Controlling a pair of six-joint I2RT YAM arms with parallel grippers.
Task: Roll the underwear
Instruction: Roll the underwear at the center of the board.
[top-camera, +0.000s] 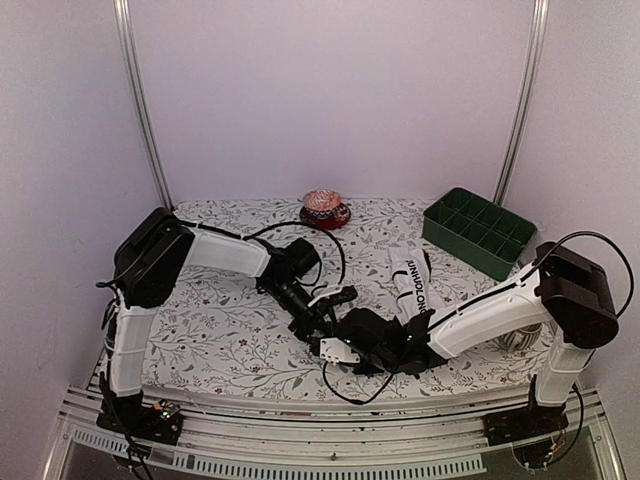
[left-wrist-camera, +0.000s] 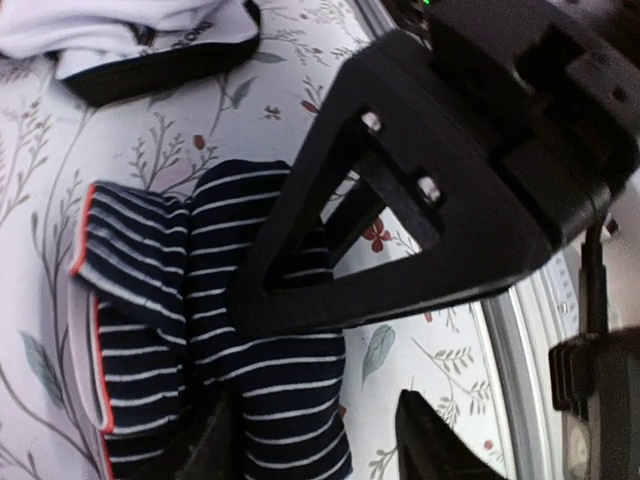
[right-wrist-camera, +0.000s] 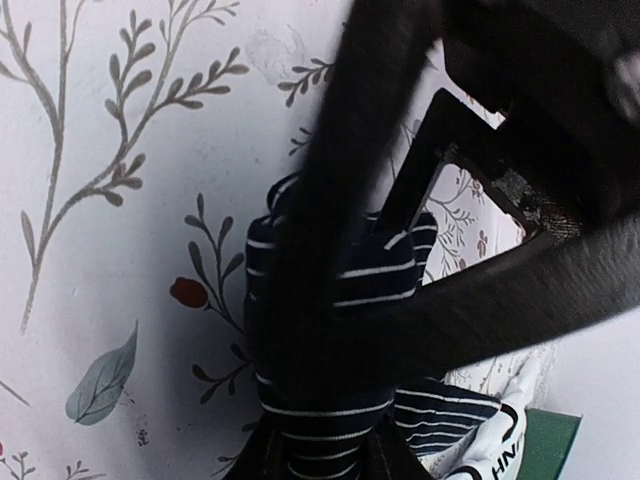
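Pinching the black striped cloth briefs (right-wrist-camera: 340, 290), the right claw (right-wrist-camera: 325, 462) is clamped on the bunched cloth at its fingertips. The left claw (left-wrist-camera: 320, 450) stands with its fingers (left-wrist-camera: 430, 445) apart: one tip is over the bundle's near end, and the other is beside it on the flowered tablecloth (top-camera: 220, 320). From the left claw the bundle runs straight ahead, with its stripes crosswise and a thin red edge along one side.

A green plastic tray divided into square cells (top-camera: 465, 255) stands well beyond the right claw, and both briefs lie outside it. Farther off, past both claws, a small red dish (top-camera: 343, 216) holds a pinkish ribbed round thing (top-camera: 322, 200).

The white cloth briefs with black waistband and lettering (top-camera: 410, 283) lie as a long folded strip near the claws. Their long axis points away toward the far edge, and the lettering runs along it.

In the top view the two claws meet over the striped bundle and hide it; only the wrist views show it. The right wrist view also shows a corner of the white briefs and of the tray.
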